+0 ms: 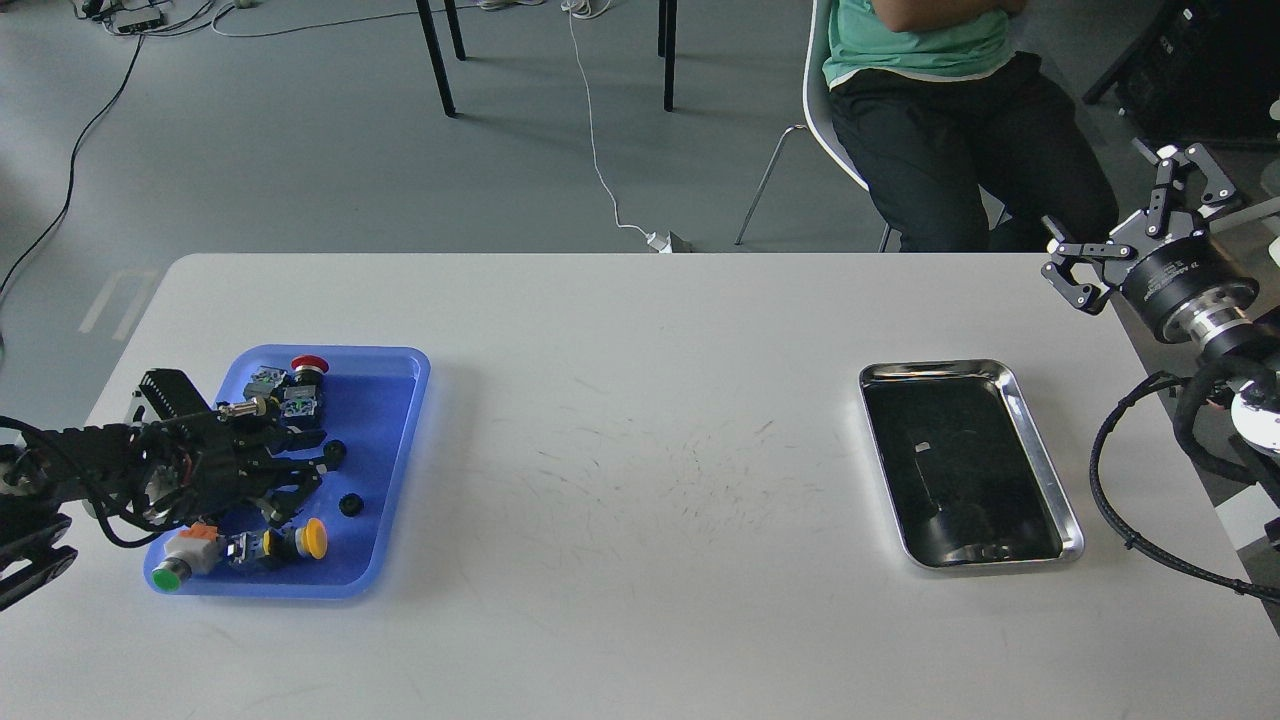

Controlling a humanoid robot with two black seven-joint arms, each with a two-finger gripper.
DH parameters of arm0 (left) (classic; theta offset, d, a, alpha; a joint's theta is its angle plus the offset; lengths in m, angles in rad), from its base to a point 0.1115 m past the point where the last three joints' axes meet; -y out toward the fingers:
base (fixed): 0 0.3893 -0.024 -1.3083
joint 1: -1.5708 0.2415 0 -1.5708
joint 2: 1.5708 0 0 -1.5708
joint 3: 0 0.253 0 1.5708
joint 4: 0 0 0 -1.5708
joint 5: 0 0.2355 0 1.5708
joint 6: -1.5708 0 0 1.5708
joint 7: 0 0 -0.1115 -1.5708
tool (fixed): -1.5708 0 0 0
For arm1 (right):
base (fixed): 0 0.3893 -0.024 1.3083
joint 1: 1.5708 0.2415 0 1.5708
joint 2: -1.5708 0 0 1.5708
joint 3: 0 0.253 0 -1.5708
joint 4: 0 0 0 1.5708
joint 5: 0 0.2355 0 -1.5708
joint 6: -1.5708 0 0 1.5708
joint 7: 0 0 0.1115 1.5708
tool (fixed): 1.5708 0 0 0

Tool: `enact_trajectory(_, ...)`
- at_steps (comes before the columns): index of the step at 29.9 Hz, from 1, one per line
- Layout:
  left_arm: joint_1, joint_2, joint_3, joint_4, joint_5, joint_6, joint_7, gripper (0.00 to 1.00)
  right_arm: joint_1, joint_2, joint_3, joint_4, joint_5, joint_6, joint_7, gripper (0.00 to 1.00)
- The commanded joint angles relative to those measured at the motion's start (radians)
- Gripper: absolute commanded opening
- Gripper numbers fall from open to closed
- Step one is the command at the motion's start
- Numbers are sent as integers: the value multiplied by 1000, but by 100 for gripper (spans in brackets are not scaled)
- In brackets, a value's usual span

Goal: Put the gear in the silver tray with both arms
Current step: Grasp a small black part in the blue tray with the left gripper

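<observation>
Two small black gears lie in the blue tray (400, 360) at the left: one gear (336, 451) further back and another gear (350, 504) nearer. My left gripper (300, 490) hangs low over this tray, open, its upper fingertip right beside the back gear and nothing held between the fingers. The silver tray (935, 368) rests on the right part of the table, with only reflections in it. My right gripper (1128, 218) is raised past the table's right edge, open, holding nothing.
The blue tray also holds a red button (309, 363), a yellow button (314, 538), a green button (165, 577) and small switch blocks. A seated person (950, 120) is behind the far right edge. Black cables (1110, 500) loop beside the silver tray.
</observation>
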Motion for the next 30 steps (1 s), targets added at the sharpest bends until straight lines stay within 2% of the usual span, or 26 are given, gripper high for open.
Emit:
enact_trajectory(1,0,-1,1,3,0,-9,0,26,0,0,0,-1,0,-1,0,99)
enact_trajectory(9,0,1,1,8,-2,-12,0,14,0,0,0,-1,0,-1,0,99)
enact_trajectory(22,-32,4,-8,-17,-143,-9,0,10,2,2,0,-1,0,-1,0,99)
enact_trajectory(30,-118,30,-19,-156,-189,-9,0,10,3,2,0,-1,0,-2,0,99)
